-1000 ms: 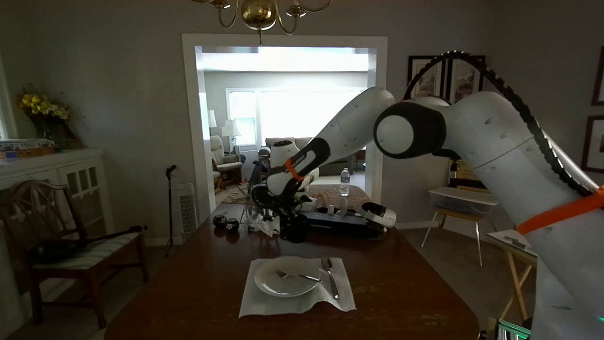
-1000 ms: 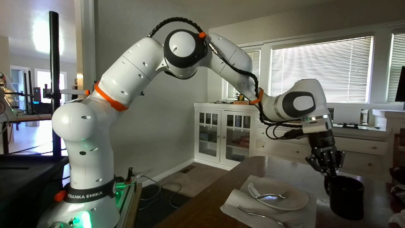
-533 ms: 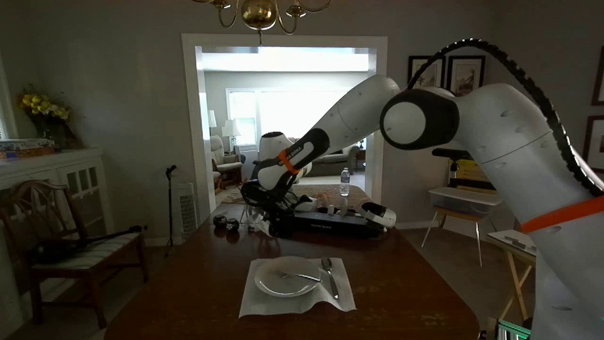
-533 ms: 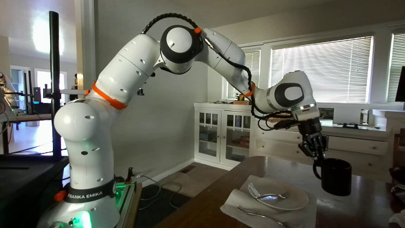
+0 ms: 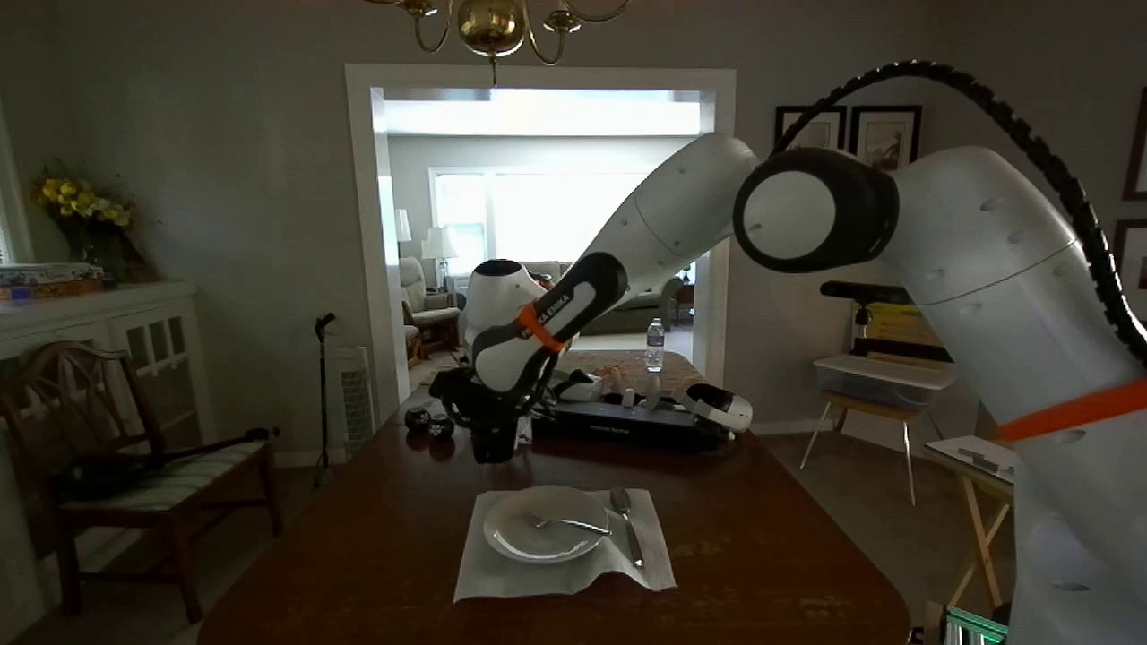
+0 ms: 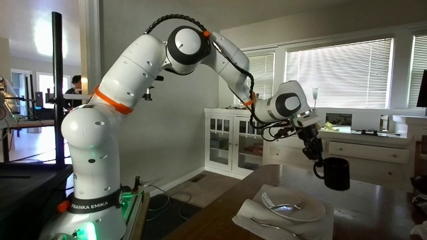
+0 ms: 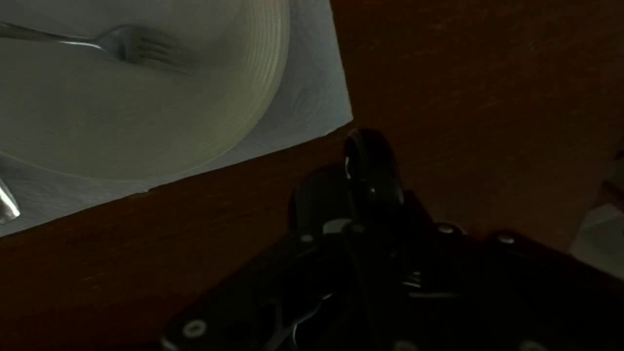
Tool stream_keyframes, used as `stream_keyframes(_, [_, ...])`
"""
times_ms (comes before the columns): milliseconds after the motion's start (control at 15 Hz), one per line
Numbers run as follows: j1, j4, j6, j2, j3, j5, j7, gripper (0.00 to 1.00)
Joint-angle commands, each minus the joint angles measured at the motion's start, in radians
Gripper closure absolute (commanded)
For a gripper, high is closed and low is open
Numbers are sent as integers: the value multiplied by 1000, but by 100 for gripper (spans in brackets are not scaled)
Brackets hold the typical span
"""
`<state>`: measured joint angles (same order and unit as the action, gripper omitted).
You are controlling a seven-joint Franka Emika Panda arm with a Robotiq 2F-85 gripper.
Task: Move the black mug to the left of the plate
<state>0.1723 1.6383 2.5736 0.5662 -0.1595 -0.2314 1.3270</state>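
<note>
The black mug (image 6: 337, 174) hangs over the table (image 5: 762, 573), close to upright, and you have it by the handle (image 6: 315, 171): your gripper (image 6: 319, 162) is clamped on its upper part. In an exterior view you see the mug beyond the plate (image 5: 538, 546) and toward that picture's left, apart from it. The plate sits on a white placemat (image 5: 497, 578); a fork (image 5: 572, 524) lies on the plate, and a spoon (image 5: 620, 500) lies beside it. Your wrist view is too dark to trace the mug clearly, though a corner of the placemat shows near the gripper
</note>
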Motion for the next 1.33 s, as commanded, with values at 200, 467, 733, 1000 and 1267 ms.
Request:
stream_keyframes(200, [41,164,134,-91,32,-27,-237,95])
stream_keyframes(467, [58,130,115,-56,20,2,-230,80])
stream_keyframes(733, [57,144,116,-68,20,1,-240,80])
stream_keyframes(1000, [37,122,184,-54,75,28,-345,95])
stream_keyframes(1267, [13,107,202,-56,165,85,-591,95])
